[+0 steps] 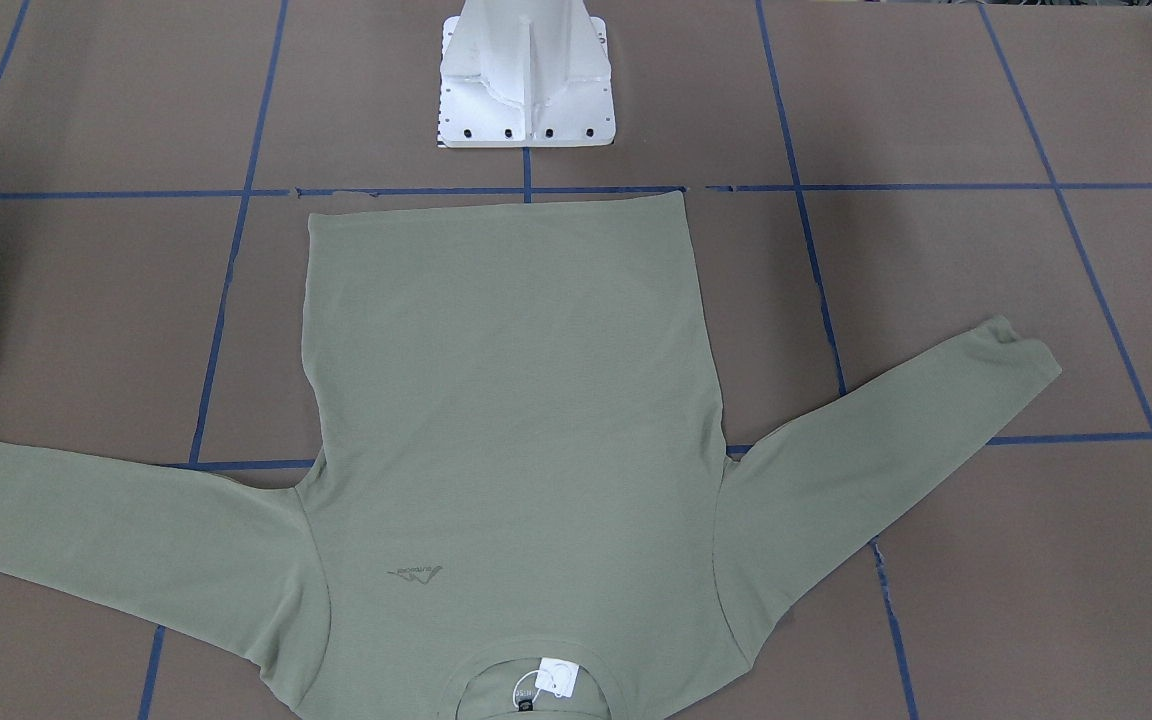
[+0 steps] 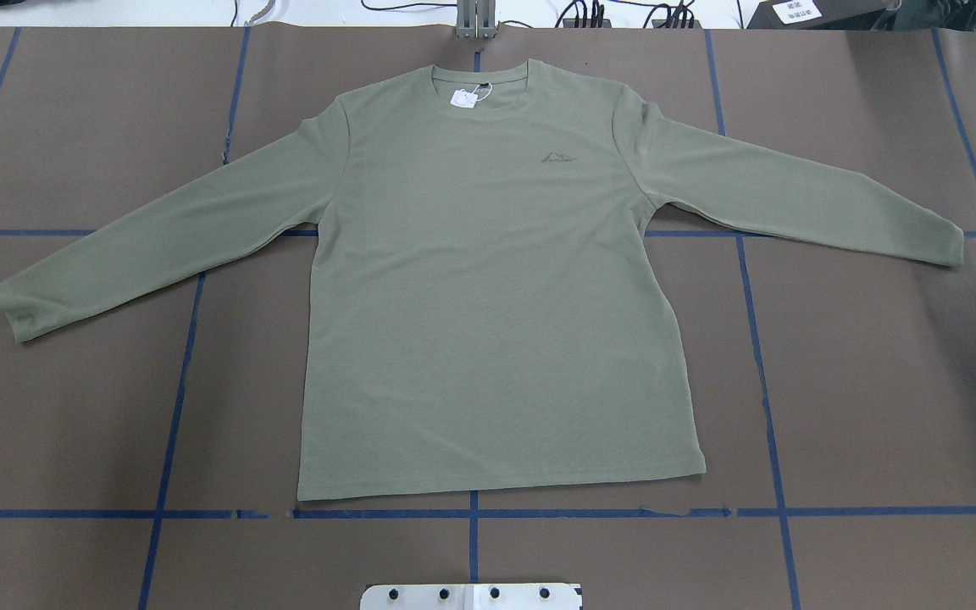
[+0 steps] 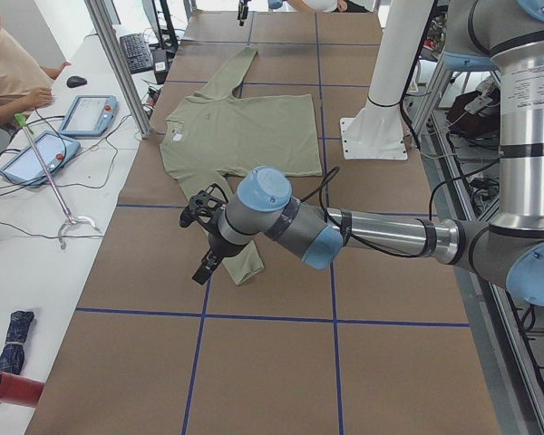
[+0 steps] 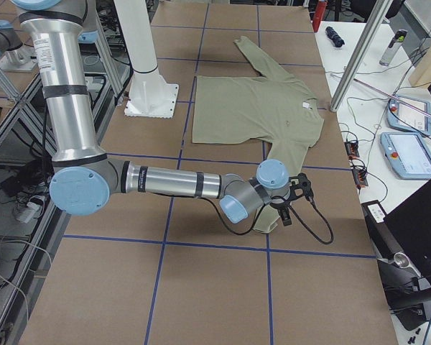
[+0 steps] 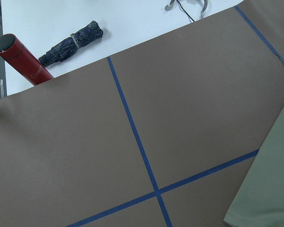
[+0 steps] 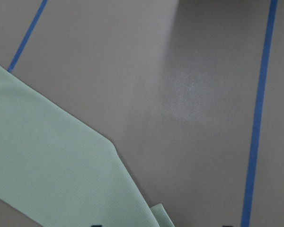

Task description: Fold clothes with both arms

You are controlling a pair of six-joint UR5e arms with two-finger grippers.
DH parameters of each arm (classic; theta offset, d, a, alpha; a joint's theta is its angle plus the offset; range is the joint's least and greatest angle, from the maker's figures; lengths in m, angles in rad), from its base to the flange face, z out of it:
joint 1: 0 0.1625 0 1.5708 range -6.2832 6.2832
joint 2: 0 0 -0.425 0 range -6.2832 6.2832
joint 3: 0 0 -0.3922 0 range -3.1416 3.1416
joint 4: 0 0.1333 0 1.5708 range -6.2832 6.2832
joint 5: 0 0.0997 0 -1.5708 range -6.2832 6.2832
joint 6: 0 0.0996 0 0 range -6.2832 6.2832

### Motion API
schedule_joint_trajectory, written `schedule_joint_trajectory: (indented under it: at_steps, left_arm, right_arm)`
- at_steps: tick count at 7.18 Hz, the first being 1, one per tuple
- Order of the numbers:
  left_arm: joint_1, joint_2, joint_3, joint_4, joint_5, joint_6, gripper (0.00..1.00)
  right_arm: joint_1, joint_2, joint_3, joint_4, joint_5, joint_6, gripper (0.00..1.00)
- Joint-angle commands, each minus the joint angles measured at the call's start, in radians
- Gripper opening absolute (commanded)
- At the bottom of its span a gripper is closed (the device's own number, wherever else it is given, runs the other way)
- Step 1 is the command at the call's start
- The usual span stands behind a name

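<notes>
Grippers come first. In the left side view the left gripper (image 3: 202,274) hangs at centre-left of the frame, just beside the near sleeve cuff (image 3: 246,263). In the right side view the right gripper (image 4: 285,218) hangs low at centre-right, over the end of the other sleeve (image 4: 293,152). The fingers of both are spread, and neither gripper is touching cloth.

Farther out, the shirt (image 2: 488,296) lies flat and face up in the middle of the overhead frame. Both sleeves are spread wide and the hem runs along the lower blue tape line (image 2: 200,513). Nothing looks folded yet.

Several things could go wrong from here. A pinch could close beside the cuff rather than on it, or catch the brown table cover (image 2: 73,407) along with the cloth. Soft knit could slip from a shallow grip. If one arm lifts sooner or pulls harder than the other, the body could skew and wrinkle.
</notes>
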Motion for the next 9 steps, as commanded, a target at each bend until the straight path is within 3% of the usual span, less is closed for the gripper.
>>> schedule_joint_trajectory:
  at_steps: [1,9]
  left_arm:
    - [0.0,0.007,0.006,-0.026,0.0,-0.002,1.0]
    - [0.0,0.013,0.001,-0.035,-0.002,0.0,1.0]
  right_arm:
    - [-0.036,0.017,-0.092,0.068,-0.01,0.032,0.74]
    - [-0.109,0.049,-0.196,0.066,-0.101,0.036,0.54]
